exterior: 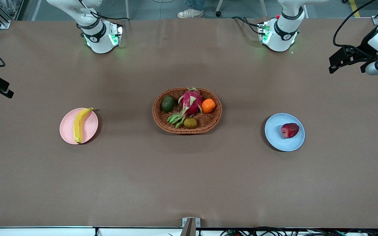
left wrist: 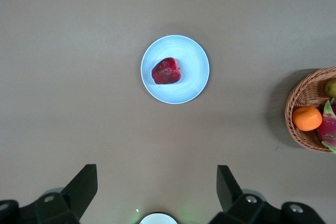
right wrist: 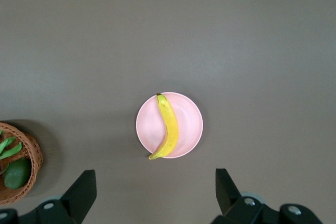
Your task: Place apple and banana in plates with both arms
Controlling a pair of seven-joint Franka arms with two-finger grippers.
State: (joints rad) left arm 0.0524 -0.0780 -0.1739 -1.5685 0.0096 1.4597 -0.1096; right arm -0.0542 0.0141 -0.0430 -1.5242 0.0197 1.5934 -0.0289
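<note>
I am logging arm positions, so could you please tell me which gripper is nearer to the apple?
The left gripper. It hangs open, high over the table at the left arm's end, with the apple on the blue plate below. The right gripper is open over the other end.

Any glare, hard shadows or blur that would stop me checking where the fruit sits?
Front view: even light, green glow at the arm bases only; the banana on the pink plate and the apple on the blue plate are sharp. Left wrist view: soft shadow beside the basket, no glare. Right wrist view: crisp, with a pale strip along one picture edge.
</note>
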